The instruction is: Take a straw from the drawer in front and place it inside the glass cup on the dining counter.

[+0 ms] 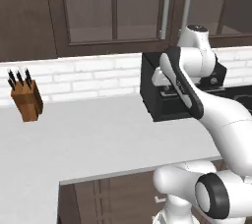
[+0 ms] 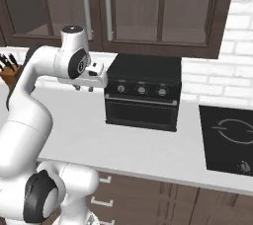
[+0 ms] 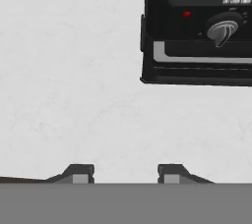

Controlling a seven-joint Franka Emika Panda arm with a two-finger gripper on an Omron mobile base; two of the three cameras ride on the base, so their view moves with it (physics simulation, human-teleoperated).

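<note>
Hovering over the counter, the gripper was seen partly open, nothing held; oven was cut off at frame edge.

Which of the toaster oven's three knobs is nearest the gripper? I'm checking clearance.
The leftmost knob, at the panel end beside the gripper; the middle knob and right knob lie farther away.

I count one black toaster oven on my worktop, with three knobs on its front. One wooden knife block stands to the left. One black hob lies at the right. Two long cabinet handles hang overhead.
</note>
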